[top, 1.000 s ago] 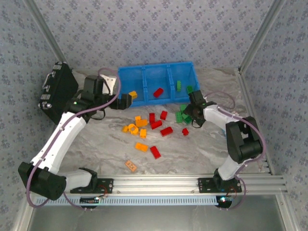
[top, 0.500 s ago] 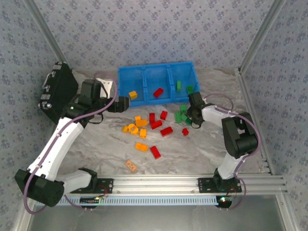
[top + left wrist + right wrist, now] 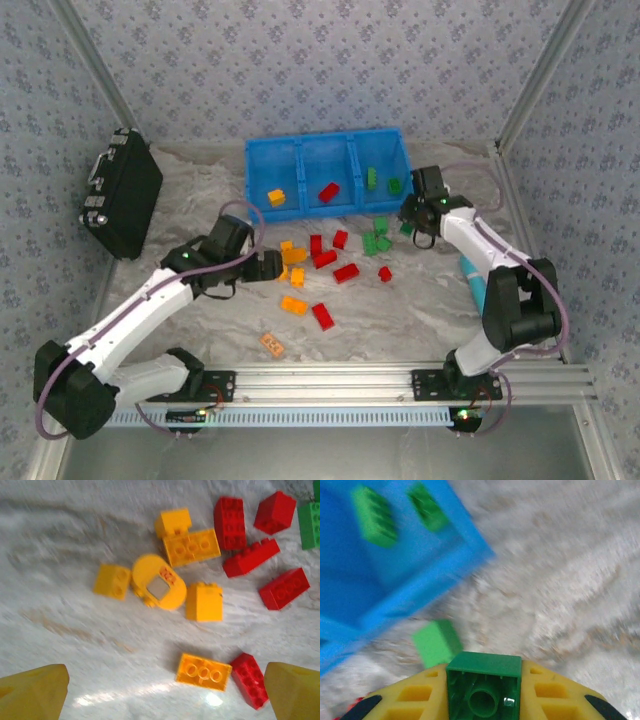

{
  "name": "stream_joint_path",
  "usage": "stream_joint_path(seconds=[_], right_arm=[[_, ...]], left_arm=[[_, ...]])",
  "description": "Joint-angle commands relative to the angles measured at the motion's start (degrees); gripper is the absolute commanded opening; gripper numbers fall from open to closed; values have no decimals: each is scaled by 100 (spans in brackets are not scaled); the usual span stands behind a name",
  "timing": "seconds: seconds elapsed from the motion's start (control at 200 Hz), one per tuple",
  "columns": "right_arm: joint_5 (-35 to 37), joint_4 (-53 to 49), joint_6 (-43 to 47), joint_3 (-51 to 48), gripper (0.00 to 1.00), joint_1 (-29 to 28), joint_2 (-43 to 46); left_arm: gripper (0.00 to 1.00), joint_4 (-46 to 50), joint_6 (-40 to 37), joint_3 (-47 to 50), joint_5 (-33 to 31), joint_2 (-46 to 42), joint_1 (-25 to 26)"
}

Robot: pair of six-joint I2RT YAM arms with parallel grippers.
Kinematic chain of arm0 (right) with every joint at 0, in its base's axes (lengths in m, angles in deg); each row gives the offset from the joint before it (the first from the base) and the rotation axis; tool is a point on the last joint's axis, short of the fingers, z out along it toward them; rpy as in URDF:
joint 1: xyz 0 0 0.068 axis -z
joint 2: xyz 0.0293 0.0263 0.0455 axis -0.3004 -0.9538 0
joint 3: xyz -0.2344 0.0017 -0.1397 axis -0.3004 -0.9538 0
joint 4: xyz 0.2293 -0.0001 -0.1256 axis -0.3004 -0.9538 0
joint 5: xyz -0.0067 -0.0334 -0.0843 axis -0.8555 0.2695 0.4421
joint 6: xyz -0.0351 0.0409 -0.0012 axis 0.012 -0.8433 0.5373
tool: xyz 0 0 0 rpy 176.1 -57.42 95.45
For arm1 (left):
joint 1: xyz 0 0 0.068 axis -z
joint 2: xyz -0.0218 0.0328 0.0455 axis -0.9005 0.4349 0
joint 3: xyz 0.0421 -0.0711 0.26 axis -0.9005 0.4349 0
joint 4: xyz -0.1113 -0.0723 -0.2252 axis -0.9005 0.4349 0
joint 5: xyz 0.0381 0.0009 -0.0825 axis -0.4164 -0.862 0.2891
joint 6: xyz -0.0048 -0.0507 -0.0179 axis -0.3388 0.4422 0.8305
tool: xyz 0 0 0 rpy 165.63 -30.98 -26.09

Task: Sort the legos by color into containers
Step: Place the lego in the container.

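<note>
No legible writing; marks on the orange tag (image 3: 271,344) are unreadable.

The left arm (image 3: 140,310) stretches from its base at the near left, forward and to the right. Its wrist is bent so that the left gripper (image 3: 268,266) points mostly down at the table, with its yellow fingers (image 3: 35,692) spread wide and nothing between them. The right arm (image 3: 480,245) rises from its base, folds at the elbow on the far right and reaches forward and leftward, where the right gripper (image 3: 415,222) is closed, pinching a green brick (image 3: 484,680).
</note>
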Motion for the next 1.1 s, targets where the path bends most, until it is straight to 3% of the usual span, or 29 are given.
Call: stream_joint_path(seconds=[0.0,0.08,0.17,0.31,0.475,0.66,0.895,1.095], right_arm=[[-181,-320,906,928,27,-27,-128],[-182,-357,1304,1494,27,-24,-484],[-5,-441,1871,2178,27,-14,-1033],[-115,-390,2589,3119,28,51,-1880],[-536,-408,2782,3860,30,195,-2666],[-820,-360,2898,4097,36,292,-3105],[-1209,-233,3029,4064,51,347,-3184],[-1434,-216,3007,3983,55,410,-3104]], left_arm=[[100,-130,1434,229,235,34,233],[100,64,1522,0,-43,190,450],[100,13,1812,-139,110,345,473],[100,-50,2743,-87,-39,586,879],[100,276,3909,-174,-615,942,1622],[100,1014,4725,-732,-1131,1504,2153],[100,732,5318,-707,-1266,1977,2368],[100,434,5642,-589,-1449,2248,2538]])
